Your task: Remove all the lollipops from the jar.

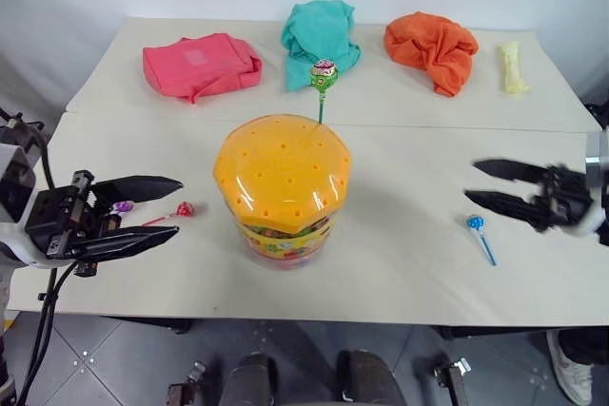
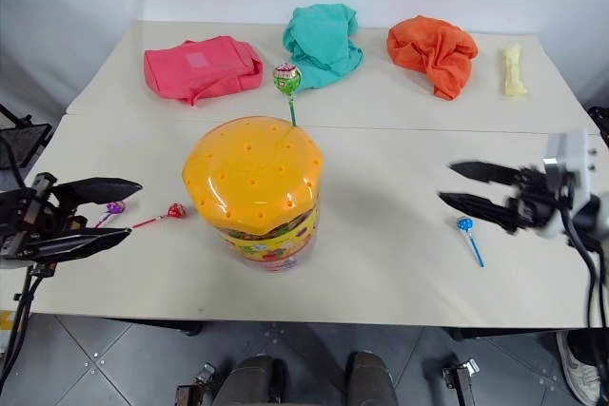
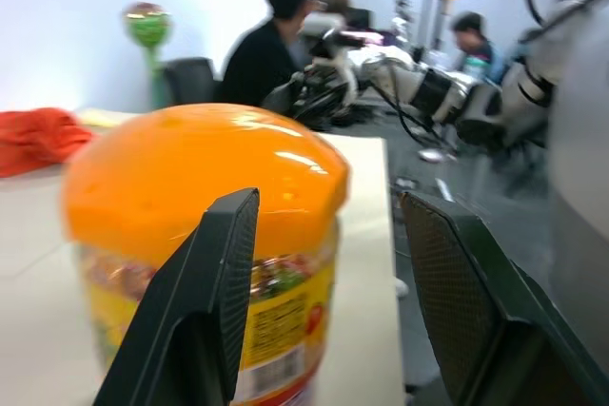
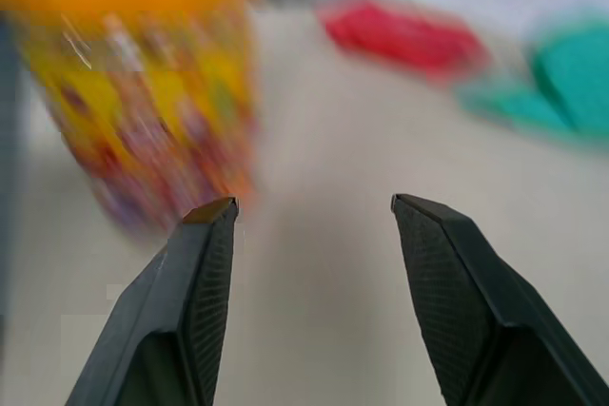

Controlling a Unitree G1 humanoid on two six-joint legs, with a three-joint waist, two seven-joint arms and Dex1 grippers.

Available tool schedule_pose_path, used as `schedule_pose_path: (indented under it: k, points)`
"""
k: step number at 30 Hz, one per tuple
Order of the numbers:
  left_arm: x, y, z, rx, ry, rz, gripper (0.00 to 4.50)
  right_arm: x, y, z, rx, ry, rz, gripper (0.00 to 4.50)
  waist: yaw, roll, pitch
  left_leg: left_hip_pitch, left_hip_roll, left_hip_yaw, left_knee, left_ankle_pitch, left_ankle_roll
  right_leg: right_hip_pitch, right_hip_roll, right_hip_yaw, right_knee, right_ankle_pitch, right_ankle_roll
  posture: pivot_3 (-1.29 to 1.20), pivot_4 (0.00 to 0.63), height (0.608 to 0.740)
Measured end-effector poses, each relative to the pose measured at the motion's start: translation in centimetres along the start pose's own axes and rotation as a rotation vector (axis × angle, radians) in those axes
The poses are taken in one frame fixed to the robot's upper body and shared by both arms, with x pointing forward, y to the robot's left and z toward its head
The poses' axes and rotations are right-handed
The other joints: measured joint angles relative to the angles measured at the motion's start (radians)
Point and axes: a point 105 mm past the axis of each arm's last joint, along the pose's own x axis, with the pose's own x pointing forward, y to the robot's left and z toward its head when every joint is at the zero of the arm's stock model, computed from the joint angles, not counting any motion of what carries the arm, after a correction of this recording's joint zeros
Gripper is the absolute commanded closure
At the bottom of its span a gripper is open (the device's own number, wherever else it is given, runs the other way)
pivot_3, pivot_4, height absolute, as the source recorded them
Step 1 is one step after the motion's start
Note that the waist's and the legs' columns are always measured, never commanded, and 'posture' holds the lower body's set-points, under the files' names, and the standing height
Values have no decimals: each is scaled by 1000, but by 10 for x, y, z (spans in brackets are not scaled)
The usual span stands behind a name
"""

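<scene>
The jar (image 1: 282, 192), a clear tub with a domed orange lid (image 1: 283, 170) full of small holes, stands mid-table. A green lollipop (image 1: 324, 75) rises on its stick from the lid's far edge. On the table left of the jar lie a red lollipop (image 1: 184, 208) and a purple lollipop (image 1: 122, 206). A blue lollipop (image 1: 476, 223) lies to the jar's right. My left gripper (image 1: 179, 206) hovers open left of the jar, pointing at it, over the red and purple lollipops. My right gripper (image 1: 472, 182) is open and holds nothing, well above the blue lollipop.
Along the table's far side lie a pink cloth (image 1: 202, 64), a teal cloth (image 1: 319, 35), an orange cloth (image 1: 433, 45) and a pale yellow stick-shaped thing (image 1: 512, 66). Several people (image 3: 276, 35) sit in the background beyond the table.
</scene>
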Motion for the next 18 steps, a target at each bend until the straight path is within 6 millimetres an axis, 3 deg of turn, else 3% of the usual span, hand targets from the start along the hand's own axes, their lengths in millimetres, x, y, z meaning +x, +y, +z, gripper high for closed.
schedule_pose_path:
  k: [5,12,15,18]
  points:
    - [-31,17,-14,-30,-45,204,1964,96,3,30,69,-142,92,1805,-13,1,1,-2,0,0,0,0,-1,-4,0,0,2,0,0,0,150,740]
    - [-38,16,-15,-13,-60,266,1964,131,9,36,98,-154,124,1805,2,-1,0,-7,-4,-9,1,-2,1,-3,-2,-3,1,1,0,0,150,740]
    - [-36,13,-17,-16,-60,266,1964,141,13,37,101,-163,146,2415,-6,-1,-1,-7,-3,-7,1,-2,0,-3,0,-4,1,1,1,0,150,740]
    - [-31,10,-15,-1,-53,250,1964,143,12,34,121,-165,153,3463,-14,-1,-1,-7,-1,-7,1,-1,-1,-3,1,-4,1,1,1,0,150,740]
